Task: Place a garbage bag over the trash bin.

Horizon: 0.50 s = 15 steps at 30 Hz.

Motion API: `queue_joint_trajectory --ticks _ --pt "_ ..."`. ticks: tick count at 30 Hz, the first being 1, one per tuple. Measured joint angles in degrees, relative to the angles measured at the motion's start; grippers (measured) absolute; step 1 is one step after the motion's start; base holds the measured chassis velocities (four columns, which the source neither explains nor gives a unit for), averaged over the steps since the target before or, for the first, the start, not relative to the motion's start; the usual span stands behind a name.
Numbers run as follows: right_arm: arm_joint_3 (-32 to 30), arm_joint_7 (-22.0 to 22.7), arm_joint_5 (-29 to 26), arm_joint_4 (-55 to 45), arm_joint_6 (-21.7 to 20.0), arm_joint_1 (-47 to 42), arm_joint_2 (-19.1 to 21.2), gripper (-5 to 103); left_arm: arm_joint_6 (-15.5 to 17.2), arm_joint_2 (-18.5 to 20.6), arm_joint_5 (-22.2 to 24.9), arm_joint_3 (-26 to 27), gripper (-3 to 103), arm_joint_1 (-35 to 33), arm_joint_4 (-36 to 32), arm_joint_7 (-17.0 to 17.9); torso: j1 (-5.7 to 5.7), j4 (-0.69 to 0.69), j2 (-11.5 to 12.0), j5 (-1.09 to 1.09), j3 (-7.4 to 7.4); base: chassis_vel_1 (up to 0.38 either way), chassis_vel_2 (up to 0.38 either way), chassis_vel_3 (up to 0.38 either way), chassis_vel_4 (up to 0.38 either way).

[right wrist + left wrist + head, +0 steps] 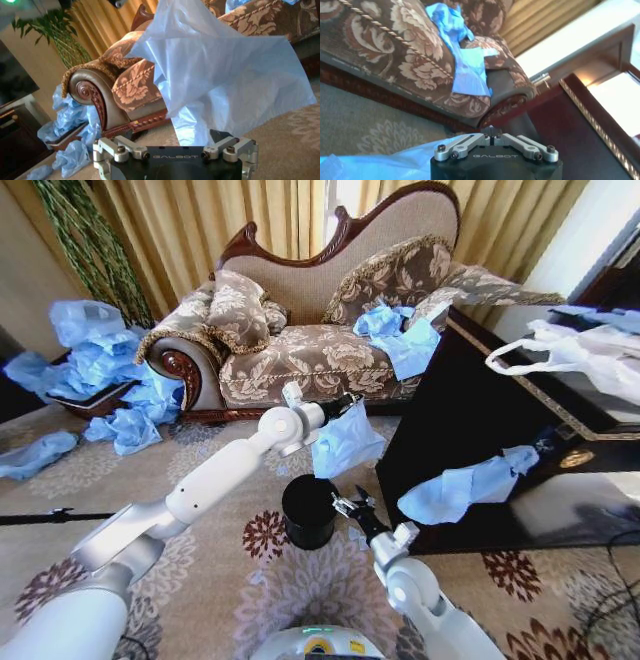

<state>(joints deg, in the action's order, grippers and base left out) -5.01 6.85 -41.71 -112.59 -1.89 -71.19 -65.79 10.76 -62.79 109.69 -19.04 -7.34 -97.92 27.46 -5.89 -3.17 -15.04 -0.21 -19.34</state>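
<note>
- Left claw [347, 402] is raised above the carpet in front of the sofa [300, 360]; its fingers [492, 137] are pressed together on the garbage bag [346, 442], pinching it at the top.
- Hanging from that pinch, the garbage bag is thin, light blue and crinkly, translucent in the right wrist view, with a broad sheet spread to one side and a narrower tail drooping towards the bin.
- Below and a little left of the bag stands the trash bin [309, 511], a small smooth black cylinder with a round rim, upright on the patterned carpet [200, 580]. The bag's lowest corner seems to hang just above the rim, though contact is hard to judge.
- Right claw [352, 504] sits low, just right of the bin's rim, its fingers spread apart with nothing between them.
- More blue bags lie on the sofa seat, on the floor at far left, and one drapes over the dark tabletop [470, 430] at right.
</note>
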Motion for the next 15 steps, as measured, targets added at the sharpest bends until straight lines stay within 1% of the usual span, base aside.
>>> queue_joint_trajectory --ticks 2,3,4,6,7,9,10,12,14,15 --pt "0.0 0.06 0.07 -0.49 0.17 -0.76 0.1 100 -0.64 0.14 1.33 1.16 0 0.19 -0.57 1.96 0.0 -0.02 0.0 0.02 0.0 0.0 0.0 0.0 0.0" --pt "0.0 0.06 0.07 -0.49 0.17 -0.76 0.1 100 -0.64 0.14 1.33 1.16 0 0.19 -0.57 1.96 0.0 -0.02 0.0 0.02 0.0 0.0 0.0 0.0 0.0" --pt "0.09 0.45 -0.07 -1.41 0.28 -1.1 0.12 100 -1.16 0.89 2.56 1.91 0 0.28 -1.87 3.4 0.0 -0.03 0.0 0.01 0.0 0.0 0.0 0.0 0.0" --pt "0.63 1.57 -1.09 -2.79 0.51 -0.76 -0.06 100 -1.9 2.48 4.48 3.03 0 0.38 -4.28 5.15 0.02 0.03 0.0 0.01 0.01 0.0 0.0 0.0 0.0" --pt "0.63 1.57 -1.09 -2.79 0.51 -0.76 -0.06 100 -1.9 2.48 4.48 3.03 0 0.38 -4.28 5.15 0.02 0.03 0.0 0.01 0.01 0.0 0.0 0.0 0.0" --pt "0.96 2.61 -2.78 -3.51 1.08 0.31 -0.81 100 -2.16 3.19 5.91 3.2 0 0.67 -5.3 5.81 0.02 0.03 0.0 0.0 0.01 0.0 0.0 0.0 0.0" --pt "1.2 3.09 -3.53 -3.45 1.52 1.2 -1.34 100 -2.16 3.43 6.28 3.05 0 0.8 -5.38 5.85 0.01 -0.01 0.0 0.0 0.01 0.0 0.0 0.0 0.0" --pt "1.7 3.53 -4.17 -3.01 2.05 2.43 -1.9 100 -2.16 3.7 6.44 2.9 0 0.8 -5.41 5.85 0.01 -0.04 0.0 0.01 0.01 0.0 0.0 0.0 0.0" --pt "2.97 4.58 -5.99 -1.79 2.74 5.28 -3.18 100 -2.16 4.24 6.48 2.92 0 0.54 -5.45 5.82 0.01 0.0 0.0 0.03 0.01 0.0 0.0 0.0 0.0" --pt "2.97 4.58 -5.99 -1.79 2.74 5.28 -3.18 100 -2.16 4.24 6.48 2.92 0 0.54 -5.45 5.82 0.01 0.0 0.0 0.03 0.01 0.0 0.0 0.0 0.0"
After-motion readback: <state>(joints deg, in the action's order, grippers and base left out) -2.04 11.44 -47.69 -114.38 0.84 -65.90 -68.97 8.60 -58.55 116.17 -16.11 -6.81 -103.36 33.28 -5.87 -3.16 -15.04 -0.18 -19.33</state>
